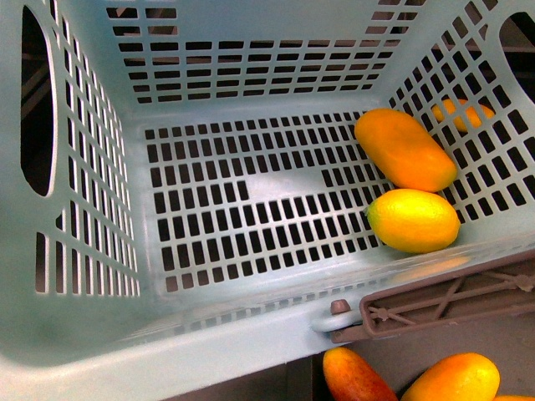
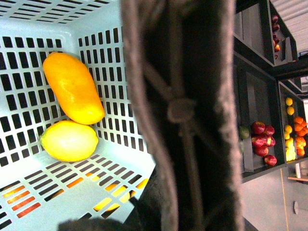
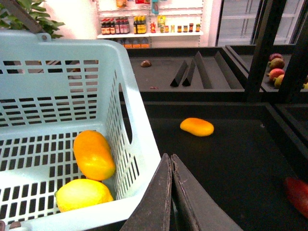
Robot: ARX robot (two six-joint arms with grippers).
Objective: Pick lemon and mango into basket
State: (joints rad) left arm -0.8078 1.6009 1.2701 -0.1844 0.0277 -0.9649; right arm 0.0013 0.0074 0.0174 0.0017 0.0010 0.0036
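The light-turquoise basket [image 1: 251, 83] fills the front view. An orange mango [image 1: 405, 150] and a yellow lemon [image 1: 414, 220] lie touching on its slotted floor at the right wall. Both show in the left wrist view, mango [image 2: 73, 87] and lemon [image 2: 70, 140], and in the right wrist view, mango [image 3: 94, 155] and lemon [image 3: 83, 195]. The brown basket handle [image 1: 435, 305] lies along the near rim; close up it fills the left wrist view [image 2: 185, 110], with my left gripper shut on it. My right gripper [image 3: 171, 159] is shut and empty, just outside the basket's wall [image 3: 137, 130].
Another mango [image 3: 197, 127] lies on the dark shelf [image 3: 231, 159] beyond the right gripper, with a red fruit [image 3: 298, 195] at the edge. More mangoes [image 1: 451, 380] lie below the basket's near rim. Shelves with red and yellow fruit [image 2: 262, 137] stand beside the basket.
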